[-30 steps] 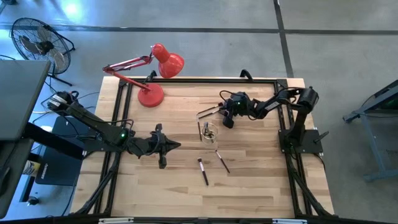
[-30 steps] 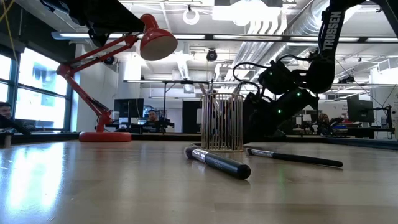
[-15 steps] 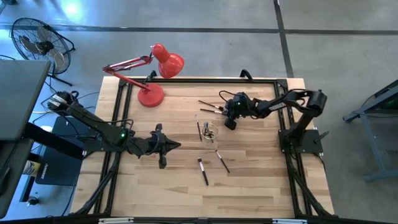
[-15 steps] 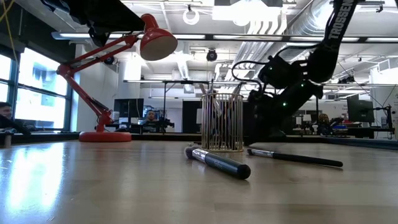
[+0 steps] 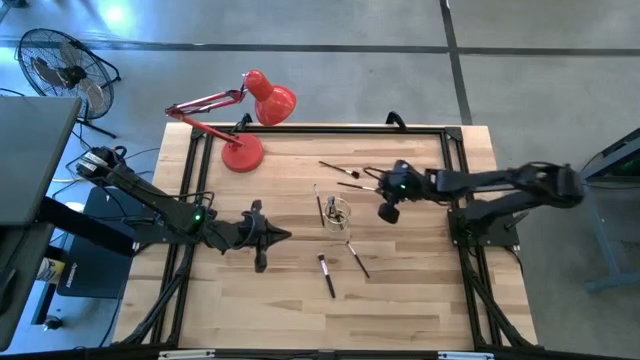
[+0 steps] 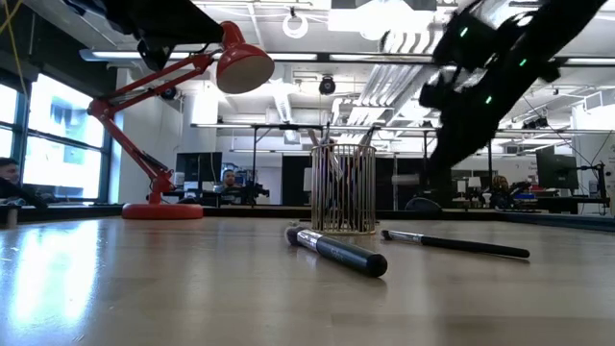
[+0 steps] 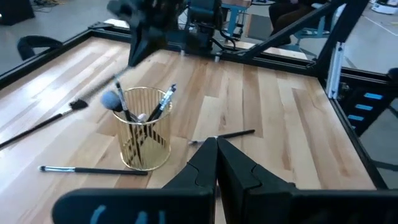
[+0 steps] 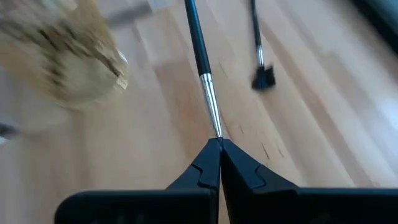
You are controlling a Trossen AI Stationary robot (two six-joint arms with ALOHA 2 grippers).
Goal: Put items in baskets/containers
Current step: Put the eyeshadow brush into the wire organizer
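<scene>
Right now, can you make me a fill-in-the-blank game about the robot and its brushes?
1. The right gripper is shut on a thin ____.
2. The lamp at the back of the table is coloured ____.
3. Between the wire cup and the table's front edge lie ____ brushes.
4. The left gripper waits left of the cup with its fingers ____.

Missing words: brush; red; two; shut.

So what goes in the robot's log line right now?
right gripper: shut on dark-handled makeup brush | gold wire cup: holds brushes | left gripper: shut, waiting
</scene>
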